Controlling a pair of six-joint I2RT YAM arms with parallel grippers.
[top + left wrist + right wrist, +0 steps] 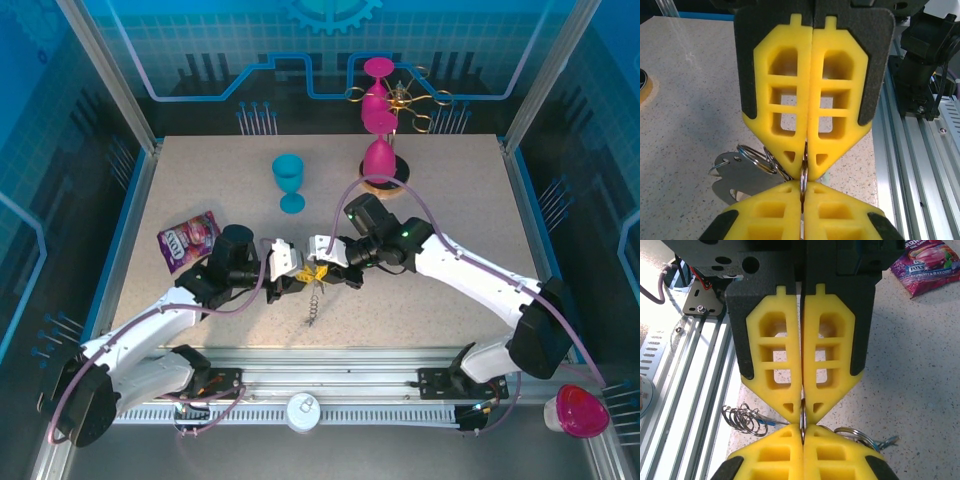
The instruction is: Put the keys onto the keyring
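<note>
Tip to tip, the left pincer [806,170] and right pincer [802,412] both clench the thin keyring [803,184], with seemingly a silvery key [737,177] half-hidden behind them.

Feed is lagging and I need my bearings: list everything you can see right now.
keyring: one, silver, pinched between both grippers' tips
keys: count unclear, silvery, hanging beside the keyring
chain: one, metal, dangling under the grippers
snack packet: one, purple, table's left side
goblet: one, blue, upright, beyond the grippers
pink goblets: several, pink, hanging upside down at the far edge
wire stand: one, gold, behind the pink goblets
cup: one, white with pink top, off the table, near right
table: one, beige speckled
left gripper: yellow fingers, shut on the keyring
right gripper: yellow fingers, shut on the keyring
</note>
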